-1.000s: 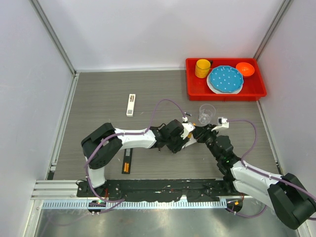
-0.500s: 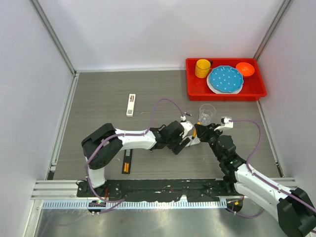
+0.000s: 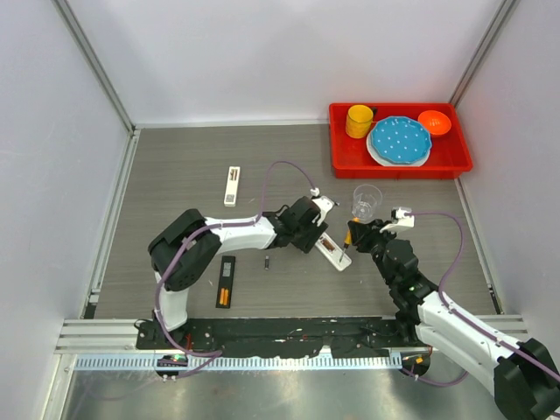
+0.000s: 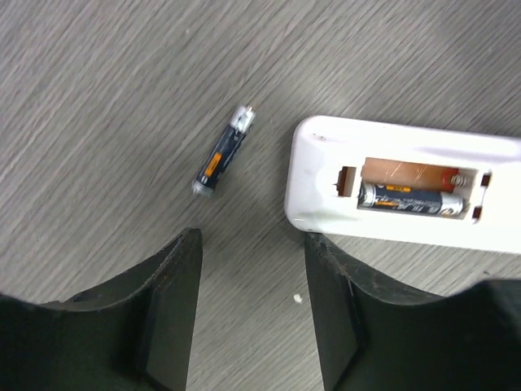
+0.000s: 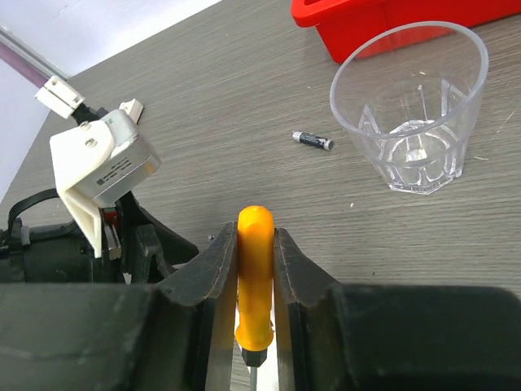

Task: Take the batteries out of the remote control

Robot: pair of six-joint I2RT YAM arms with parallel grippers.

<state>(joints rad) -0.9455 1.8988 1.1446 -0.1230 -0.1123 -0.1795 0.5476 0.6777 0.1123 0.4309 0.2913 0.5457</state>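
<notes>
Left tool released above loose battery; remote alongside holds second battery. Right tool clenching screwdriver.

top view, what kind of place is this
Probably a robot test cell: left arm and right arm bolted at the near edge of a table, plain white walls boxing it in, and staged props like a red tray of dishes.

free: tbl far-left, wide | blocks: cup nr remote; loose batt beside it; red tray far-right
</notes>
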